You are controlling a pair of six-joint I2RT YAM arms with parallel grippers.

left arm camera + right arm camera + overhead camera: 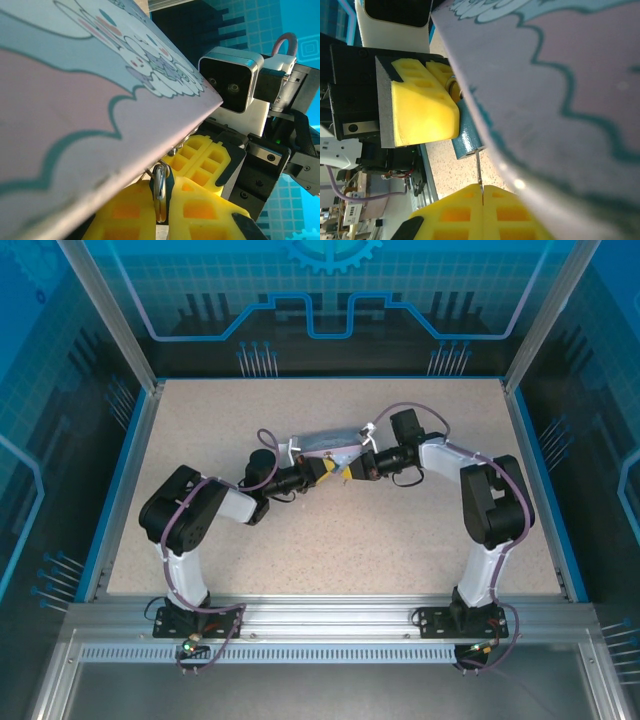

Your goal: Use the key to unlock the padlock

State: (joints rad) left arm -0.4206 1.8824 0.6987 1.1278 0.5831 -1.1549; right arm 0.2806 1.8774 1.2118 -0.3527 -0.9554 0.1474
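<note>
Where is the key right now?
Right wrist view, bottom centre: the key pokes up from the shut right gripper, its tip meeting the dark end of the padlock, just left of the tin.

The table [400, 550] has a matt beige top with a fine speckle, grainy in look. The front rail [330, 620] is bare silver-grey metal, ribbed, with a dull sheen. The tin [75, 115] has a smooth printed surface in a satin finish, scuffed and dulled along its lower edge. On the left gripper [162, 210] and the right gripper [482, 192], the 2 fingers [455, 215] are matt yellow plastic with moulded square recesses. The padlock [466, 136] has a glossy dark blue-green body with a brass-coloured part; its loop [160, 187] is bright polished metal. The key [479, 170] is thin bare grey metal. The wrist camera housing [230, 85] is smooth semi-gloss plastic, white around a black face.
</note>
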